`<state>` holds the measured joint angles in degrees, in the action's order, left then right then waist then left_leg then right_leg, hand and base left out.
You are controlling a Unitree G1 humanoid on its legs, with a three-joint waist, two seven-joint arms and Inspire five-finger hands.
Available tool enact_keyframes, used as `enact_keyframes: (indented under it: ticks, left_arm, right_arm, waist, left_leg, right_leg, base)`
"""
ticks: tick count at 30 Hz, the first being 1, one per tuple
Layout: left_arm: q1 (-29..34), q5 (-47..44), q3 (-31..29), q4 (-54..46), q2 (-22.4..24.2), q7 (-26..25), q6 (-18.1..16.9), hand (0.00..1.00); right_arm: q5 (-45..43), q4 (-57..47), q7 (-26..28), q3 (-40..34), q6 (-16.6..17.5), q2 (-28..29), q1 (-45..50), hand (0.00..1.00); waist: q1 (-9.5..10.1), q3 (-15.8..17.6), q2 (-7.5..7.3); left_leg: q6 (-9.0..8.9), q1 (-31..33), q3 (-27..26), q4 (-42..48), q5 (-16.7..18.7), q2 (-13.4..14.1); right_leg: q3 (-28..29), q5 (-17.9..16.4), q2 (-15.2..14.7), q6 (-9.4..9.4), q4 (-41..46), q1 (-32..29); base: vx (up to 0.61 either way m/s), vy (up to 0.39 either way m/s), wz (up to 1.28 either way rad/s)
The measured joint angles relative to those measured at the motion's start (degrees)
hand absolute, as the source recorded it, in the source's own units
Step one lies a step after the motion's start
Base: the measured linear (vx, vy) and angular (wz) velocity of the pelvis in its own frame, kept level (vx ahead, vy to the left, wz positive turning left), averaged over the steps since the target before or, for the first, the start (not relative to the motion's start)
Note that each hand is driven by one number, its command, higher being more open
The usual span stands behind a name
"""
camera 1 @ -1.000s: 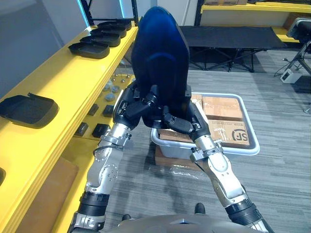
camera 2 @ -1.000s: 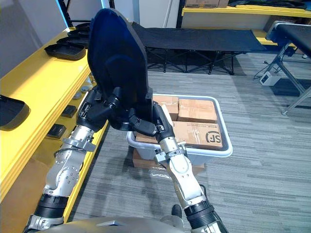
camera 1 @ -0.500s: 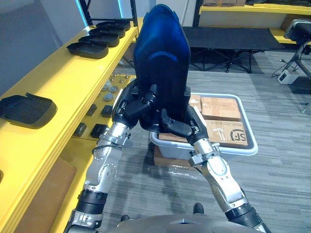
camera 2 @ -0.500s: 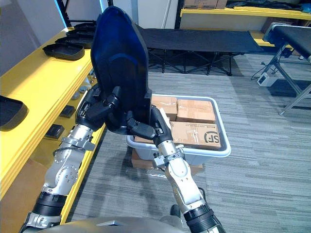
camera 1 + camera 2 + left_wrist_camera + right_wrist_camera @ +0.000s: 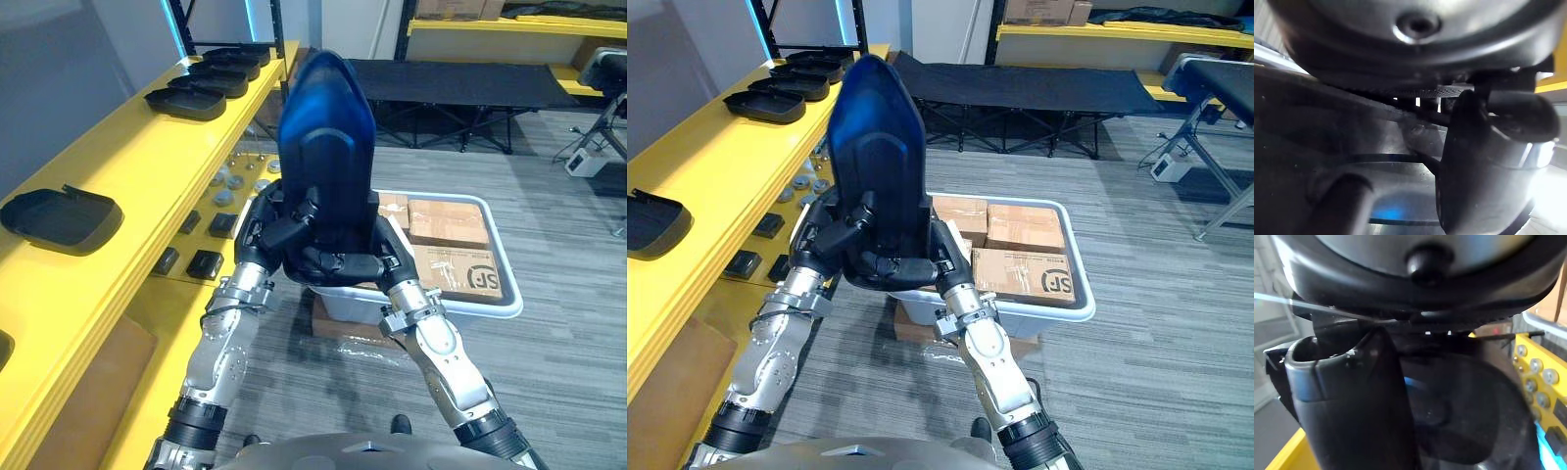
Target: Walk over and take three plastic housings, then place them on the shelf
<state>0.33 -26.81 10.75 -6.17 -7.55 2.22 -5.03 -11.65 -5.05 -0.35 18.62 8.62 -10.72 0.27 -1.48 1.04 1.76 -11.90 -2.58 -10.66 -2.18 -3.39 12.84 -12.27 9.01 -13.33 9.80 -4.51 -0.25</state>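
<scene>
I hold a large dark plastic housing (image 5: 328, 147) upright in front of me with both hands. My left hand (image 5: 277, 223) grips its lower left edge, fingers curled onto its face. At the lower right edge my right hand (image 5: 361, 260) is opening its fingers. The housing (image 5: 1342, 147) fills the left wrist view past the thumb (image 5: 1484, 161), and the right wrist view shows the housing (image 5: 1469, 406) beyond the thumb (image 5: 1347, 396). More housings lie on the yellow shelf (image 5: 147, 166): one (image 5: 61, 218) near me and several (image 5: 211, 78) stacked further along.
A white bin (image 5: 502, 294) with cardboard boxes (image 5: 446, 220) sits on the floor just beyond my hands. Small dark and round parts (image 5: 206, 262) lie on the lower yellow shelf level. A black folding cot (image 5: 460, 83) stands at the back.
The housing has dropped lower and tipped back a little in both hands. The camera has shifted slightly, so the shelf and bin sit differently in view.
</scene>
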Motion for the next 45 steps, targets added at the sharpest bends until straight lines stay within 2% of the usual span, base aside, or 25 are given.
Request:
enact_keyframes:
  ticks: [7, 11, 14, 17, 20, 23, 27, 28, 33, 36, 39, 43, 45]
  left_arm:
    - [1.9, 17.8, -1.1, 1.4, 2.9, -12.9, -4.5, 0.0]
    - [2.0, 25.1, -3.3, 1.4, 3.2, -18.7, -7.1, 0.0]
    - [2.0, 27.3, -5.8, 1.4, 3.3, -22.1, -8.1, 0.0]
    - [2.0, 30.1, -11.4, 1.3, 4.2, -29.3, -9.0, 0.0]
    - [1.9, 29.3, -16.2, 1.2, 4.5, -32.8, -9.1, 0.0]
    - [2.0, 28.2, -18.1, 1.1, 4.5, -33.1, -9.6, 0.0]
    - [2.0, 24.3, -19.0, 1.0, 4.6, -31.9, -11.8, 0.0]
    - [2.0, 22.8, -19.4, 1.0, 5.1, -30.2, -13.0, 0.0]
    - [4.5, 19.3, -22.1, -1.8, 7.2, -26.2, -16.3, 0.0]
    - [7.0, 15.1, -24.8, -3.8, 8.2, -23.5, -17.8, 0.0]
    - [9.2, 9.8, -26.6, -5.3, 9.9, -21.2, -18.0, 0.0]
    - [12.7, 6.8, -26.3, -9.4, 10.6, -18.7, -18.3, 0.0]
    - [13.8, 6.9, -26.3, -12.6, 10.8, -18.2, -18.4, 0.0]
  right_arm:
    - [-0.3, 2.7, -1.1, -0.1, -2.1, 1.8, -1.2, 1.0]
    - [-8.7, 5.0, 3.9, -0.2, -3.5, 2.0, -1.7, 1.0]
    - [-12.4, 5.2, 6.1, -0.2, -4.3, 1.8, -1.7, 1.0]
    - [-13.8, 5.2, 10.1, -0.1, -4.4, 1.1, -1.5, 1.0]
    - [-17.3, 5.2, 14.2, -0.5, -4.4, -0.1, 0.1, 1.0]
    - [-23.2, 5.1, 17.3, -2.6, -4.4, -0.1, 1.7, 1.0]
    - [-32.4, 4.3, 22.9, -7.0, -4.4, 1.8, 1.9, 1.0]
    - [-34.5, 3.6, 24.2, -8.8, -4.3, 2.7, 2.3, 1.0]
    - [-34.8, 2.0, 24.9, -15.8, -3.1, 5.4, 5.2, 1.0]
    - [-34.0, 2.1, 24.2, -20.1, -2.3, 6.6, 8.2, 1.0]
    - [-32.4, 3.1, 22.3, -20.9, -1.4, 6.8, 8.7, 1.0]
    - [-31.3, 5.3, 16.5, -20.8, 2.5, 8.8, 7.6, 1.0]
    - [-31.3, 5.7, 13.6, -20.5, 4.4, 9.6, 7.2, 1.0]
  waist:
    - [1.0, -0.2, 0.28]
    - [1.51, -0.3, 0.34]
    - [1.62, -0.3, 0.29]
    - [1.51, -0.4, 0.11]
    - [1.5, -0.6, -0.23]
    - [2.61, -1.0, -0.81]
    - [2.68, -1.2, -1.19]
    - [2.64, -1.2, -1.19]
    - [2.11, -1.2, -1.18]
    - [2.11, -1.1, -0.97]
    - [2.28, -1.2, -0.86]
    - [3.33, -1.1, -0.82]
    - [4.66, -1.0, -0.71]
  left_leg:
    - [0.0, 0.0, 0.4, -0.1, 0.0, 0.0]
    - [-0.02, 0.1, 1.4, -0.2, -0.1, 0.0]
    - [-0.02, 0.1, 1.7, -0.2, -0.1, 0.1]
    - [-0.03, 0.1, 1.6, -0.2, -0.1, 0.1]
    - [-0.04, 0.1, 1.6, -0.2, -0.1, 0.1]
    - [-0.06, 0.1, 1.7, -0.3, -0.1, 0.1]
    - [-0.08, 0.2, 1.7, -0.3, 0.0, 0.1]
    - [-0.08, 0.2, 1.6, -0.3, 0.0, 0.1]
    - [-0.13, 0.4, 1.5, -0.3, 0.2, 0.1]
    - [-0.12, 1.2, 1.6, -0.2, 0.2, 0.1]
    - [-0.12, 1.2, 1.8, -0.1, 0.2, 0.1]
    - [-0.07, 1.9, 4.1, 0.0, 0.1, 0.0]
    - [0.06, 2.4, 5.2, 0.0, 0.0, -0.2]
  right_leg:
    - [-0.5, -0.1, 0.0, -0.1, 0.0, 0.3]
    - [-1.5, -0.2, 0.0, -0.1, 0.0, 0.9]
    - [-1.7, -0.2, 0.0, -0.08, 0.0, 1.1]
    - [-1.8, -0.4, 0.0, -0.13, 0.0, 1.1]
    - [-1.8, -0.6, 0.0, -0.18, 0.0, 1.1]
    - [-1.9, -0.7, 0.0, -0.33, 0.0, 1.1]
    - [-1.9, -0.8, 0.0, -0.3, 0.0, 1.1]
    - [-1.9, -0.9, 0.0, -0.29, 0.0, 1.1]
    - [-1.8, -1.0, 0.0, -0.12, 0.0, 0.8]
    - [-2.0, -1.0, 0.0, -0.05, 0.0, 0.2]
    - [-2.2, -1.0, -0.1, -0.01, 0.0, 0.5]
    - [-4.6, -1.5, -0.3, 0.21, 0.0, 1.8]
    - [-5.7, -1.6, -0.4, 0.26, 0.0, 2.1]
  base:
    - [0.0, 0.001, 0.01]
    - [0.0, 0.008, 0.11]
    - [0.0, 0.005, 0.05]
    - [0.0, 0.0, 0.0]
    - [0.0, 0.0, 0.0]
    - [0.0, 0.0, 0.0]
    - [0.0, 0.0, 0.0]
    - [0.0, 0.0, 0.0]
    - [0.0, 0.0, 0.0]
    - [0.0, 0.002, 0.01]
    - [0.01, 0.006, 0.05]
    - [0.0, 0.008, 0.29]
    - [-0.01, 0.017, 0.33]
